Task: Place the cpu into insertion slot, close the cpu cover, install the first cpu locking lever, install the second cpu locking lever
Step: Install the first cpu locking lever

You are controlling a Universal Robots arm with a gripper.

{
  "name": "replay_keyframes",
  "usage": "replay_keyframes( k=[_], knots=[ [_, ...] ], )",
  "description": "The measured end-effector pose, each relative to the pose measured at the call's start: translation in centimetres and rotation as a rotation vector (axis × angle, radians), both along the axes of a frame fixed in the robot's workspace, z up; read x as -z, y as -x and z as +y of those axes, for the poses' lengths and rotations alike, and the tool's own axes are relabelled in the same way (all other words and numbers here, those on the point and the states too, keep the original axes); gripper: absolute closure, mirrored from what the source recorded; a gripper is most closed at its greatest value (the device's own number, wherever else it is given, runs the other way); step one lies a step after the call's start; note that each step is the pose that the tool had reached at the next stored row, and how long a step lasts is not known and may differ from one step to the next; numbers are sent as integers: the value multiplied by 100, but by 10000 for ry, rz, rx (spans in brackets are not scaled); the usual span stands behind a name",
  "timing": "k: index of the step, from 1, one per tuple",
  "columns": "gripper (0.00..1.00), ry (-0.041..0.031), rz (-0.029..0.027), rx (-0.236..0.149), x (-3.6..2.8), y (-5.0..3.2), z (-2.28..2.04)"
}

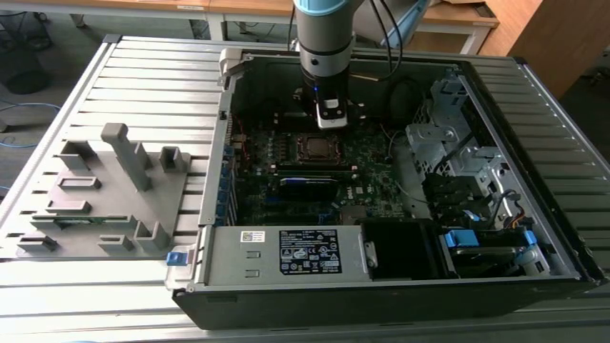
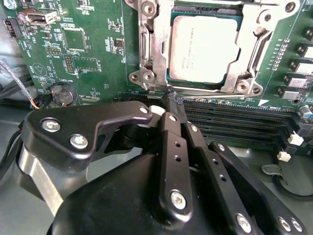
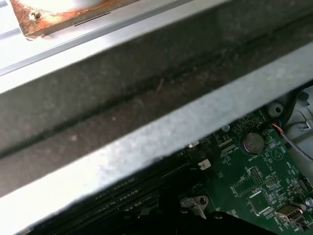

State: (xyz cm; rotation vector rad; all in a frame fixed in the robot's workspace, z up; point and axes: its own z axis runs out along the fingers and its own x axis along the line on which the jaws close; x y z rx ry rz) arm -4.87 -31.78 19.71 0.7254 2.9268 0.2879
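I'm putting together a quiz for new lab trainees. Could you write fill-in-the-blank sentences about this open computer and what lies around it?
1. The flat grey square cpu shows through the square ___ of the silvery metal cpu cover.
2. The round silver coin battery sits on the ___ circuit board.
3. The grey plastic fixture lies on the exterior view's ___ of the open black computer case.

Missing words: window; green; left
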Motion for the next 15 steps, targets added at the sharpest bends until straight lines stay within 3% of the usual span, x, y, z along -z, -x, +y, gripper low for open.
replay_keyframes(
  k=[8, 11, 13, 15],
  knots=[
    [89, -25, -7, 0, -52, 7, 0],
    [89, -105, -48, 0, -49, 34, 0],
    [89, -235, -60, -1, -45, 43, 0],
    [89, -311, -75, 1, -43, 47, 0]
  ],
)
